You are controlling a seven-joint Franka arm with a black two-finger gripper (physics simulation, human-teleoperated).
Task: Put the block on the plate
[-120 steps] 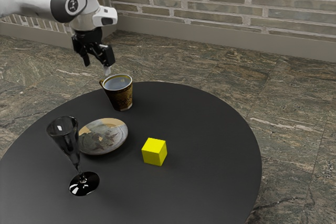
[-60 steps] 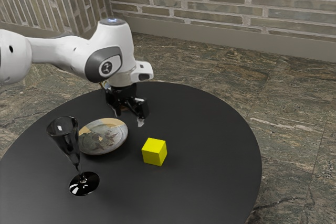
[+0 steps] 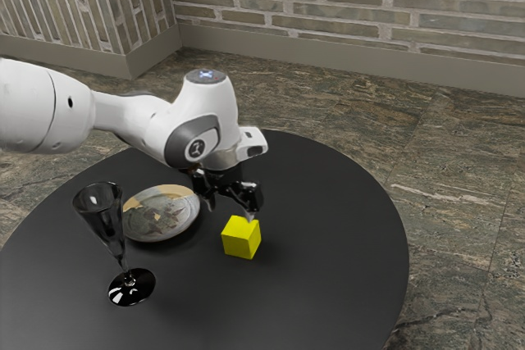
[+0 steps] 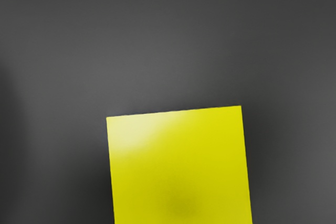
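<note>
The claw [image 3: 230, 211] had come down and across, toward the exterior view's right, and now it was just over the yellow block [image 3: 241, 238]. Its two fingers were wide apart, so it was open and had nothing in it. The block had not moved. It sat flat on the table [image 3: 336, 219], near the plate [image 3: 162, 217] but not on it. That meant the claw looked almost ready to grab, and the lifting and the putting down were still to do. I think it had to go a bit lower, with one finger on each side, or it might bump the top. The block was a smooth cube with sharp edges and a pale shiny patch. The plate was round and shiny, gray with a tan part. The glass [image 3: 100, 205] was dark and see-through, with a skinny stem. The table was black, round and smooth.
</note>
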